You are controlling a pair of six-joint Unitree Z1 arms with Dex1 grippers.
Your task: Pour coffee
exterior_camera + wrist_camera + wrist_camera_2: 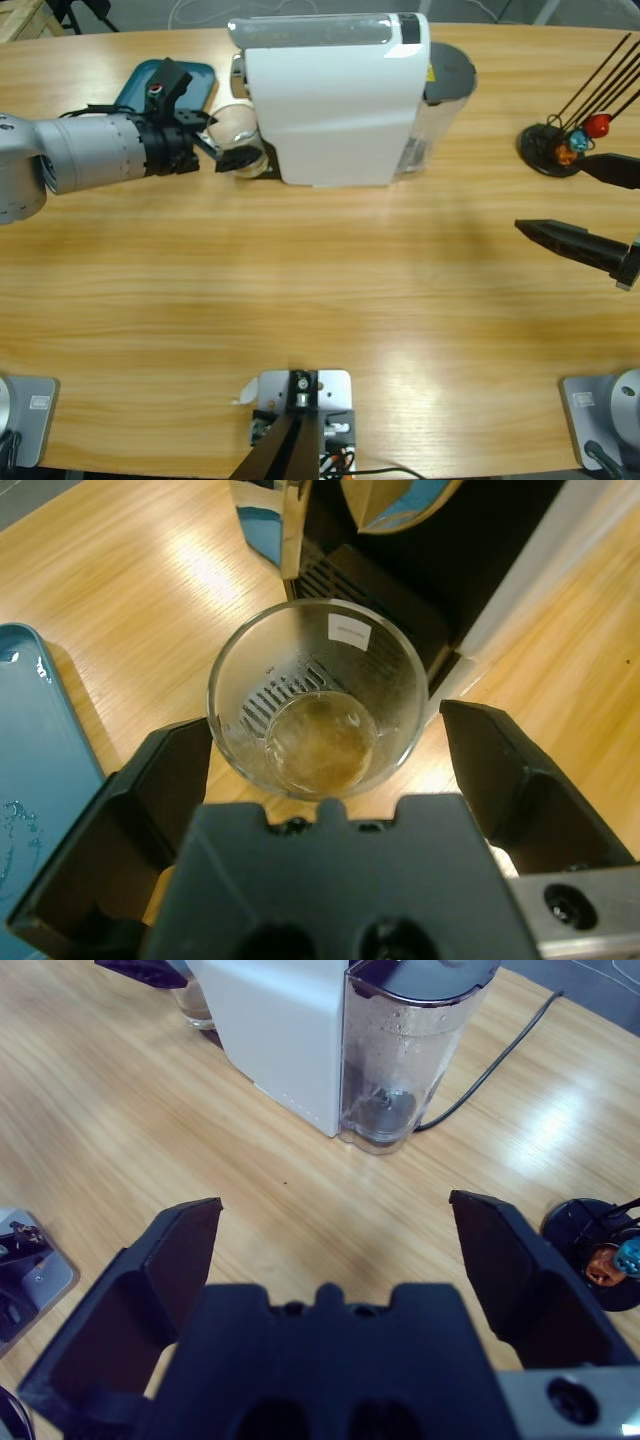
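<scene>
A glass cup (317, 702), holding only a thin film of coffee, is framed between the spread jaws of the left gripper (318, 780) at the drip grille of the single white coffee machine (335, 95); a closing grip is judged next. One blue tray (150, 80) lies beyond. The right gripper (335, 1260) is held spread and empty.
</scene>
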